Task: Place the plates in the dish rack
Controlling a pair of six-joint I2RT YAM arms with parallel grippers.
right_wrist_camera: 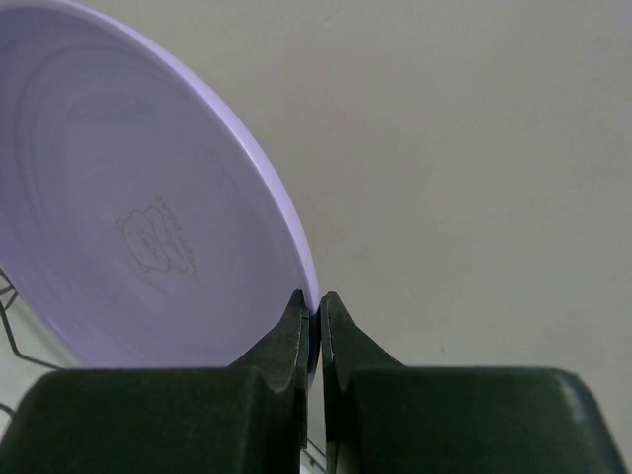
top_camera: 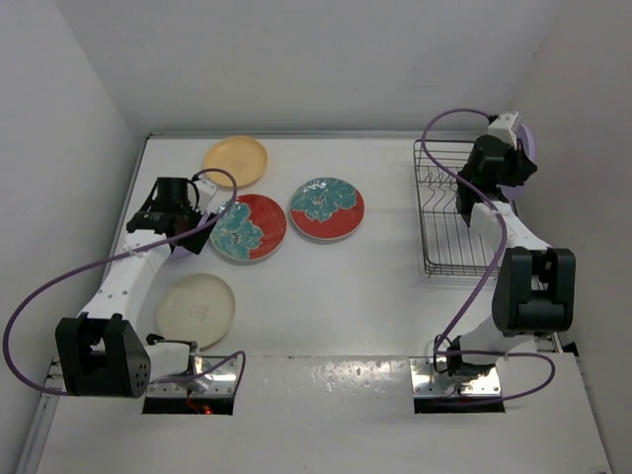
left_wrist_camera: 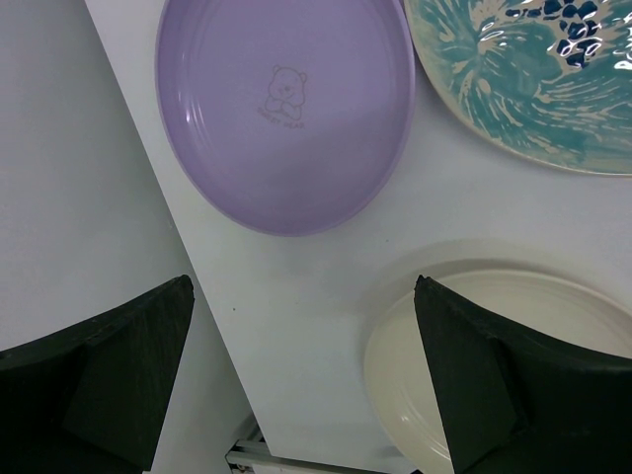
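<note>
HIDDEN: far end of dish rack (top_camera: 444,222) behind right arm; held lavender plate (right_wrist_camera: 148,197) cut off | RIGHT: right gripper (right_wrist_camera: 314,301) pinched tight on its rim, by the rack | LEFT: left gripper (left_wrist_camera: 301,336) spread wide, holding nothing, above second lavender plate (left_wrist_camera: 286,109) on table (left_wrist_camera: 326,267)

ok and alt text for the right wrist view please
The right pincer is shut on the edge of a lavender plate, which fills the left of the frame and shows a faint bear print on its face. Behind is a plain pale wall, with a bit of wire rack at the lower left.
</note>
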